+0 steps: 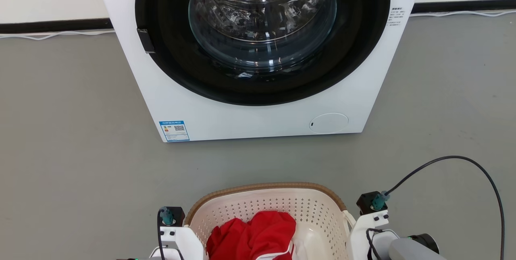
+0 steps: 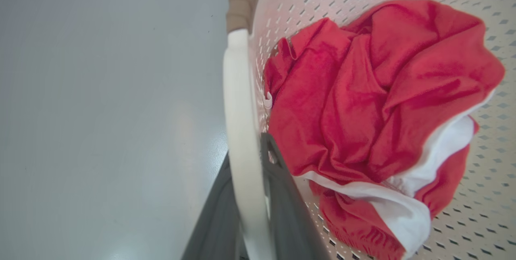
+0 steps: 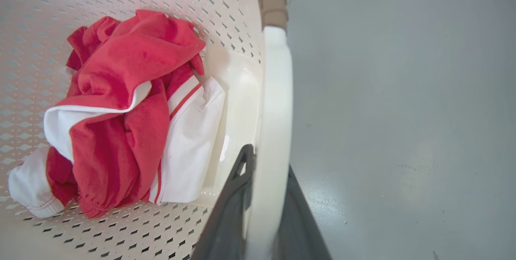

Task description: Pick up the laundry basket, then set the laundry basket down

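Left and right jaws each clasp a white handle (image 2: 241,107) of the laundry basket (image 1: 266,207).

Clothes (image 1: 252,234) in the laundry basket (image 1: 266,206), washing machine (image 1: 242,119) behind it on the floor (image 1: 60,139)

Left gripper (image 2: 246,151), right gripper (image 3: 268,159) — fingers clamped on handles of laundry basket (image 1: 282,205)

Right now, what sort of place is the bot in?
Probably a laundry area, perhaps a test setup. A front-loading washing machine stands against the wall, a laundry basket holding red-and-white clothes sits in front of it, and the grey floor is bare.
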Controlling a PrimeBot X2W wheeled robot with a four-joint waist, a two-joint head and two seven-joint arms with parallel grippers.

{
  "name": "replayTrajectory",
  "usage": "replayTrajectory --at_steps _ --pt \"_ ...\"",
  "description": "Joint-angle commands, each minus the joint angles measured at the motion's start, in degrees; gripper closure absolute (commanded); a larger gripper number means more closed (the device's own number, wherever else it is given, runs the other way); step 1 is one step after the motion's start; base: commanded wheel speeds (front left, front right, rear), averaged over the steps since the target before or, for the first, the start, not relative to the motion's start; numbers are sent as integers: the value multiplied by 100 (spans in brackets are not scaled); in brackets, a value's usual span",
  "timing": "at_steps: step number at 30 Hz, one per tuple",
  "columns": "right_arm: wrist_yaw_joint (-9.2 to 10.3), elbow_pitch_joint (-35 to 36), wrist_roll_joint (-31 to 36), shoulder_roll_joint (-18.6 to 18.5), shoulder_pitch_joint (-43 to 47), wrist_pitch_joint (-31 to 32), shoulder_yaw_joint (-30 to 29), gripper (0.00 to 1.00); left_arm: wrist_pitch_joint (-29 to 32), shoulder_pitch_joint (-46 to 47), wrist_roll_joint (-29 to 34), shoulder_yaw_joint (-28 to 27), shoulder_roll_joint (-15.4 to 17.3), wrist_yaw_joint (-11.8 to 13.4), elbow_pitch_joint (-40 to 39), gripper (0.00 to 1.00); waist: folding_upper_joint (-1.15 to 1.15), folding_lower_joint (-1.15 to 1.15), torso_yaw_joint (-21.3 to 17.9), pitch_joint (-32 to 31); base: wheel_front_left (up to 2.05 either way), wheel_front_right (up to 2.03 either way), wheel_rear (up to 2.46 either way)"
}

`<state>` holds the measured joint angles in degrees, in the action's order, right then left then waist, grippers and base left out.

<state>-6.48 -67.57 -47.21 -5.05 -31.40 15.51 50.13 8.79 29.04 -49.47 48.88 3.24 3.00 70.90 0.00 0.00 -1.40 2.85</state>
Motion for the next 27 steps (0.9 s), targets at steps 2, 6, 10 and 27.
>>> replayTrajectory --at_steps 2,6,10,27 --pt "-101 152 -40 217 -110 -145 94 100 -91 299 -27 -61 -36 19 -93 100 0 0 0 26 0 0 0" --pt "-101 135 -71 217 -161 -204 121 100 -123 368 -67 -10 -36 23 -78 100 0 0 -9 104 0 0 0" --pt "-101 134 -100 217 -203 -233 149 100 -140 431 -88 25 -36 27 -46 100 0 0 -18 182 0 0 0" --pt "-101 136 -25 217 -713 -636 241 100 -325 1034 -20 181 -35 50 50 100 0 0 29 998 0 0 0"
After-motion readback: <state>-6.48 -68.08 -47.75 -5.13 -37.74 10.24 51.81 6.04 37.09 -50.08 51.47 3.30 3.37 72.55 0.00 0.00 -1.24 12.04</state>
